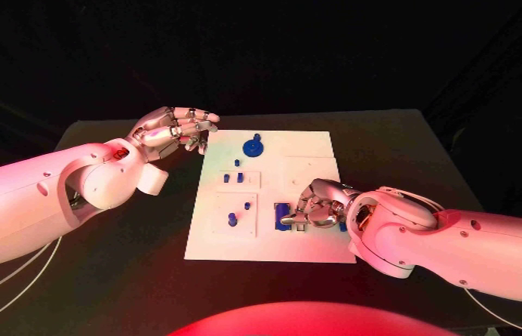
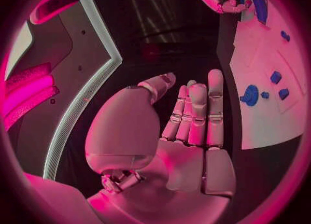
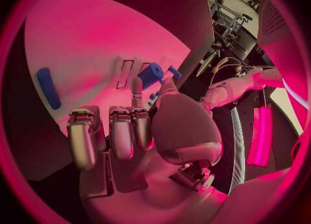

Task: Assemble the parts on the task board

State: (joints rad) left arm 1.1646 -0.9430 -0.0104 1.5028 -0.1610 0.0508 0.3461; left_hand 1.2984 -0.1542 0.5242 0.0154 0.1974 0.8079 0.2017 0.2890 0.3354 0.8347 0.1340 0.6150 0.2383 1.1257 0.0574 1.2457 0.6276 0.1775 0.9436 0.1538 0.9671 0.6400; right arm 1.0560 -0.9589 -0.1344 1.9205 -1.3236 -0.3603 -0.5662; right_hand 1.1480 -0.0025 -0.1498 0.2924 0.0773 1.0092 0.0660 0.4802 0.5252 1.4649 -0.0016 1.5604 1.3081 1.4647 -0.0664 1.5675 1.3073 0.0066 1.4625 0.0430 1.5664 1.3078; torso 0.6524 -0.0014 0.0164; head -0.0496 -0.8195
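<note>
Pinching a short blue cylinder (image 3: 151, 73) at my right hand's (image 1: 315, 208) fingertips over the task board (image 1: 310, 143); looks light, rigid, smooth, so grip its sides. Left hand (image 1: 174, 131) empty, fingers loosely apart.

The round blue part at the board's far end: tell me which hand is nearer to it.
Left. The left hand hovers just off the task board at its far left corner, beside the round blue part. The right hand is at the board's near end, over other parts.

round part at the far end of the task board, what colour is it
Blue round part; head view shows it best.
</note>
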